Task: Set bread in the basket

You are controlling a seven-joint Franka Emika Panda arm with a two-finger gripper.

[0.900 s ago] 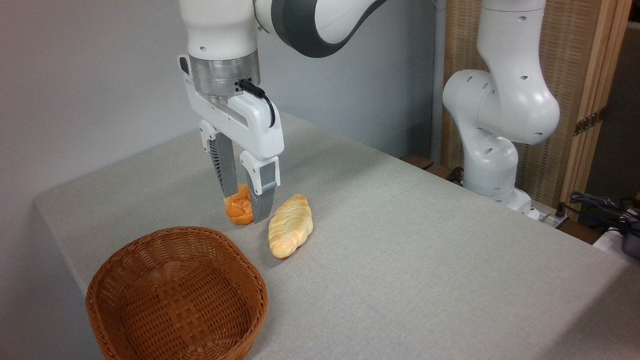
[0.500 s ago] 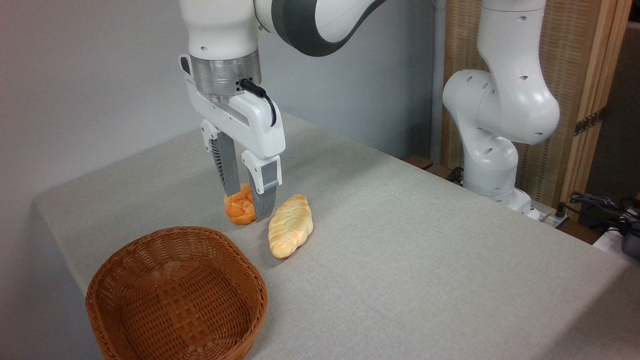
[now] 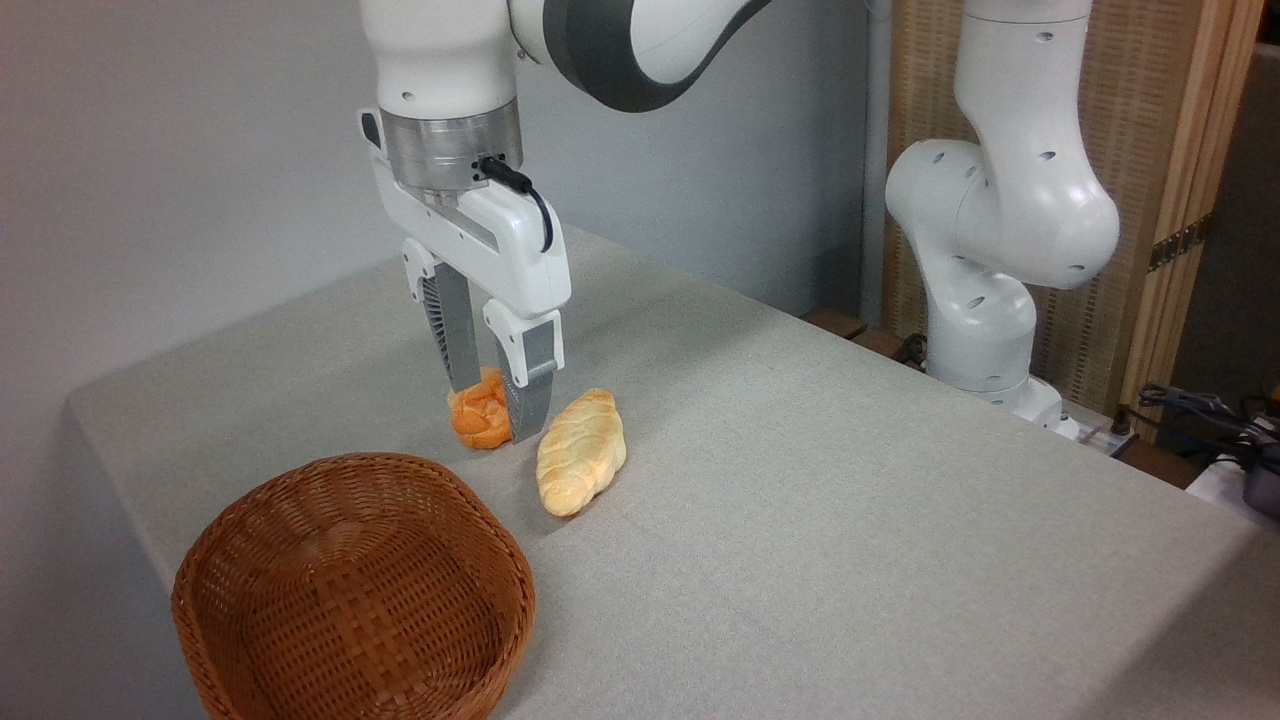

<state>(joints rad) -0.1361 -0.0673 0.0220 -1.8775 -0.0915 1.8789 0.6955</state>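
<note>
My gripper (image 3: 494, 405) points straight down over the grey table (image 3: 850, 480), and its two fingers (image 3: 452, 345) are open in front of the bun (image 3: 479, 418), one on each side of its lumpy top. The nearer finger covers the bun's right edge, the farther one overlaps its upper left, so only the orange left and lower part shows between and below them. The bun sits on the table. Just to the right of my nearer finger lies the loaf (image 3: 580, 452), pale yellow and braided, flat on the table with its long axis running from upper right to lower left; it looks close to the bun but I cannot tell whether they touch. The basket (image 3: 352, 590) stands nearer the camera, at the lower left of the table close to its front edge, upright, its brown woven bowl holding nothing, and its far rim lies near the bun but apart from it. A black cable (image 3: 522, 195) loops from my wrist down the side of the white hand. My base (image 3: 985, 250) rises at the far right edge of the table, in front of a wooden screen (image 3: 1160, 170).
</note>
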